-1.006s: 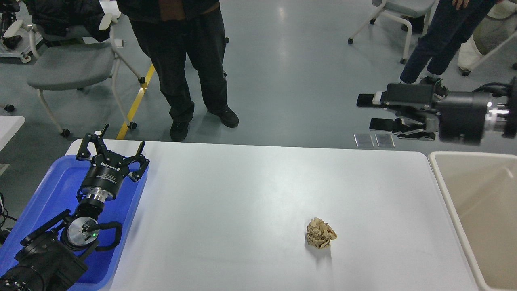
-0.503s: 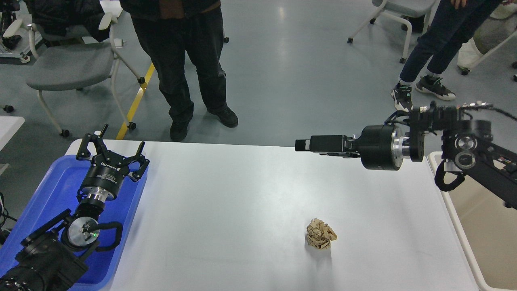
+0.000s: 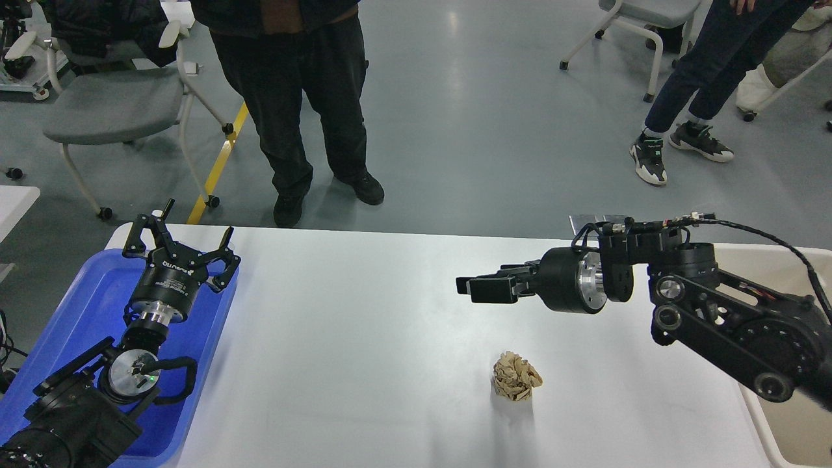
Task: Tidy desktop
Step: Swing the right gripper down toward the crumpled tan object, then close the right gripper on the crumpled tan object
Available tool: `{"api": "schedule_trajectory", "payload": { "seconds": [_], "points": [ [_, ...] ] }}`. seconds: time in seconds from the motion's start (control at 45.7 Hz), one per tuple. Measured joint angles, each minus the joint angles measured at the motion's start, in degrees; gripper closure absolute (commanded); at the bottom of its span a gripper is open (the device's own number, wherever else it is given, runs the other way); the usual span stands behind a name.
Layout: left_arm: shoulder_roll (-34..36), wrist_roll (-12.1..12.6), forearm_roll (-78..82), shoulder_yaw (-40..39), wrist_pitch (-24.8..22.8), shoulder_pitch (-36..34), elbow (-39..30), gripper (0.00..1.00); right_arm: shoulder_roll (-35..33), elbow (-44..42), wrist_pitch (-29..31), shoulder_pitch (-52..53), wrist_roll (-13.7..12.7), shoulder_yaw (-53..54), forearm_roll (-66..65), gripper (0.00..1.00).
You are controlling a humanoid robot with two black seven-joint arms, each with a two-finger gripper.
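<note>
The white desktop fills the lower part of the head view. A crumpled beige paper ball lies on it, right of centre and near the front. My right gripper hangs above the desktop, behind and slightly left of the ball, pointing left. Its two fingers are seen nearly side-on, wide apart and empty. My left gripper is open and empty, pointing away from me over the far end of the blue tray.
A beige tub stands at the desktop's right edge, partly hidden by my right arm. The blue tray sits at the left edge. People and grey chairs stand on the floor beyond the far edge.
My right arm has swung in from the far right and come down over the desktop, closer to the paper ball. The left arm and the ball have not moved.
</note>
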Motion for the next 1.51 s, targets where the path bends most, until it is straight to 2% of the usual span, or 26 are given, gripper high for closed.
{"api": "schedule_trajectory", "payload": {
  "seconds": [0.547, 0.962, 1.268, 1.509],
  "points": [
    [0.0, 0.0, 0.0, -0.02, 0.0, 0.0, 0.01, 0.0, 7.95, -6.87, -7.08, -8.86, 0.07, -1.09, -12.13, 0.0],
    [0.0, 0.0, 0.0, -0.02, 0.0, 0.0, 0.0, 0.0, 10.4, -15.24, -12.43, -10.67, 0.33, -1.3, -17.2, 0.0],
    [0.0, 0.0, 0.0, 0.0, 0.0, 0.0, 0.01, 0.0, 10.66, -19.96, -15.61, -13.51, 2.62, -1.77, -17.89, 0.0],
    [0.0, 0.0, 0.0, 0.0, 0.0, 0.0, 0.01, 0.0, 10.77, -20.96, -16.62, -15.58, 3.34, -1.8, -18.06, 0.0]
  ]
}}
